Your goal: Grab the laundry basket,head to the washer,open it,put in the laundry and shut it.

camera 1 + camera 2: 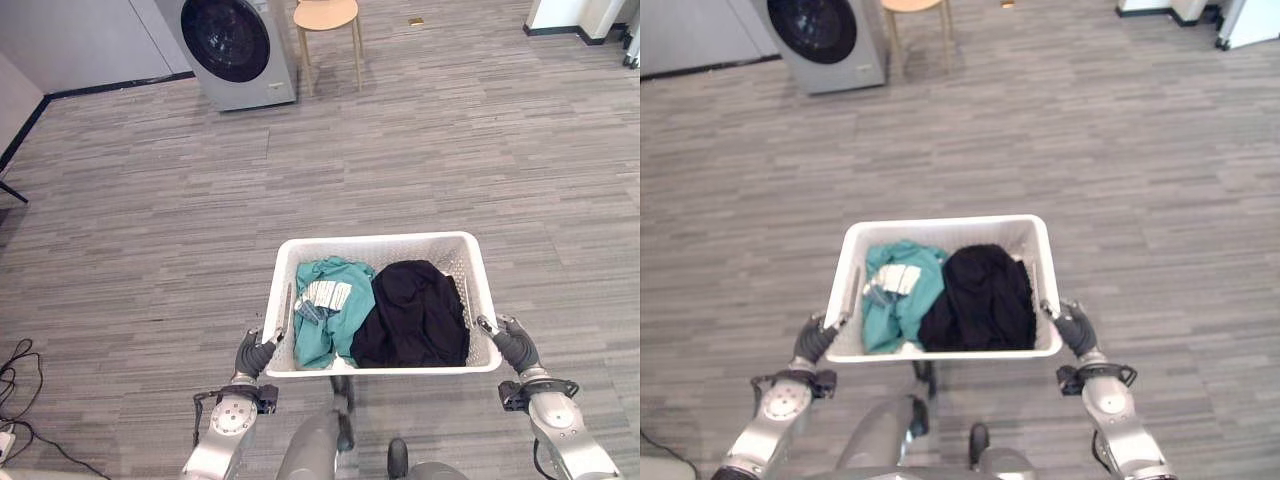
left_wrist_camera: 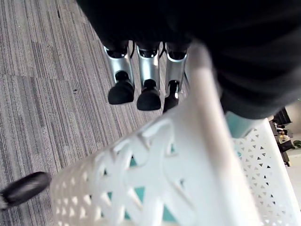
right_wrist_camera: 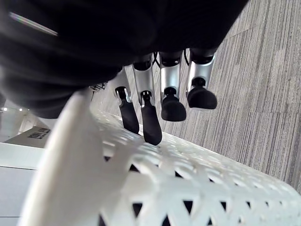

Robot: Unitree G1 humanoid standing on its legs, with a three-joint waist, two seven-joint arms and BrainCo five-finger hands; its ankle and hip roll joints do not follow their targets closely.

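The white laundry basket [image 1: 382,247] is carried between both arms — left robot hand [image 1: 256,352] and right robot hand [image 1: 512,343] each curl fingers under its side rims. Inside lie a teal garment [image 1: 328,305] and a black garment [image 1: 415,312]. Judged light, rigid, perforated; rims give the firmest hold. Beyond the basket, well apart, stands the washer [image 1: 232,45] — door shut.

A wooden stool [image 1: 327,18] stands on the grey striped floor [image 1: 450,140] near its far edge, with white skirting [image 1: 560,25] at the far right corner.

A white perforated laundry basket [image 1: 478,270] holds teal laundry [image 1: 328,300] beside black laundry [image 1: 415,312]; the grey washer [image 1: 240,50] stands shut.
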